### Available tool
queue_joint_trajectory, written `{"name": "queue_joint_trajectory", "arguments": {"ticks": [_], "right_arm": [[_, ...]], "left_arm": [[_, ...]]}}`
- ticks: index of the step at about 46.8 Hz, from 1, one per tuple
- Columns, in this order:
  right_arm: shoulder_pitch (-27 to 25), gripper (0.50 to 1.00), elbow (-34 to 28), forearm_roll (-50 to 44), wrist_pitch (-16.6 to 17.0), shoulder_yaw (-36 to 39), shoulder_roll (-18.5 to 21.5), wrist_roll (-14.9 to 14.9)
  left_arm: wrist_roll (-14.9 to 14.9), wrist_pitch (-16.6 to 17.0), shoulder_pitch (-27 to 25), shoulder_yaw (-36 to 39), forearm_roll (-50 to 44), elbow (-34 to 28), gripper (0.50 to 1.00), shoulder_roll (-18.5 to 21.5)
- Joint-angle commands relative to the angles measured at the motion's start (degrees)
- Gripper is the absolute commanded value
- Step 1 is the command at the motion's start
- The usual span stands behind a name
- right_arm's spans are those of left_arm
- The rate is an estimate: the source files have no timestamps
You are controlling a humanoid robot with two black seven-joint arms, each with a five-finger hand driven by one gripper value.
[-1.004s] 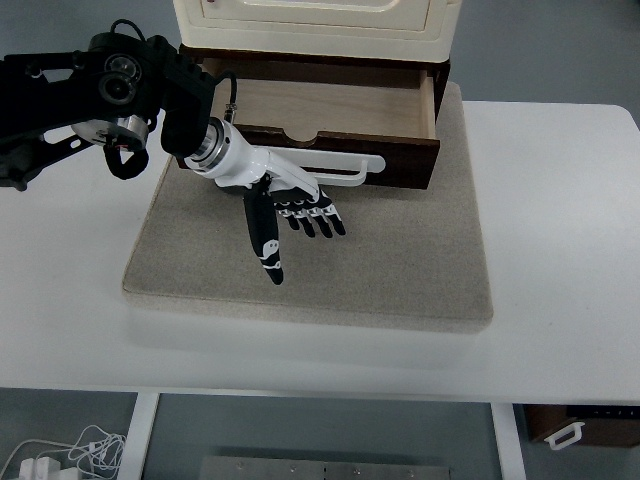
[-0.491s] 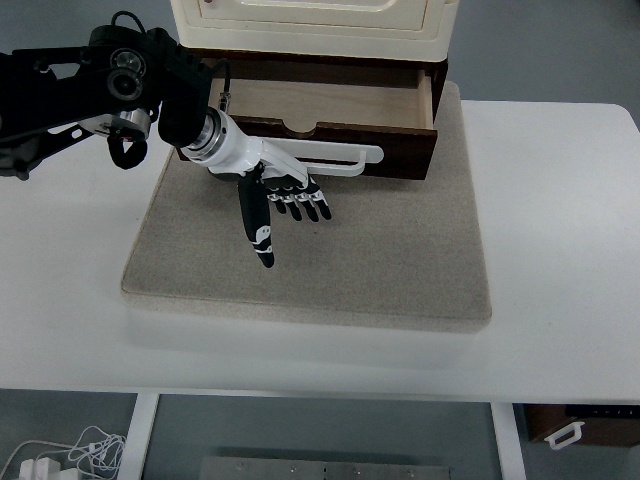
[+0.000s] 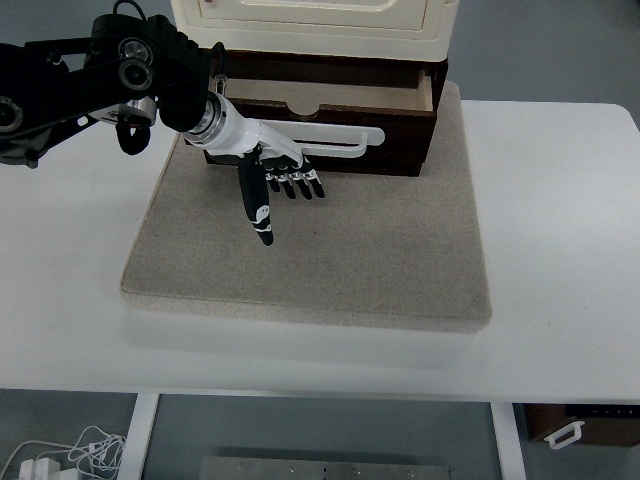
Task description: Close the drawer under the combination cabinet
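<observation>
A cream cabinet [image 3: 310, 25] stands on a dark wooden base at the back of a grey mat [image 3: 310, 250]. The base's drawer [image 3: 330, 125] is pulled out a little, with a strip of its pale inside showing. It has a white bar handle [image 3: 340, 140] on its dark front. My left hand [image 3: 275, 190] lies flat against the left part of the drawer front, below the handle, fingers spread and pointing down at the mat, holding nothing. The right arm is out of view.
The mat lies on a white table [image 3: 560, 230]. My black left arm [image 3: 90, 85] reaches in from the left edge above the table's back left. Cables [image 3: 60, 455] lie on the floor under the table's near edge.
My left hand has moved toward the cabinet with the drawer front ahead of it. The drawer has slid part of the way in, so less of its inside shows.
</observation>
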Motion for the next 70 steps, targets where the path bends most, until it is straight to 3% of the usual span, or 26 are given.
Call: {"name": "queue_joint_trajectory", "arguments": {"ticks": [1,38,70], "right_arm": [[0.0,0.952,0.0,0.0,0.0,0.0,0.0,0.0],[0.0,0.952,0.0,0.0,0.1,-0.1,0.0,0.0],[0.0,0.952,0.0,0.0,0.0,0.0,0.0,0.0]], "left_arm": [[0.0,0.0,0.1,-0.5,0.0,1.1,0.992,-0.6],[-0.3,0.0,0.6,-3.0,0.0,12.2,0.992,-4.8],[-1.4,0.7,0.8,-5.6,0.0,15.9,0.992,-6.5]]}}
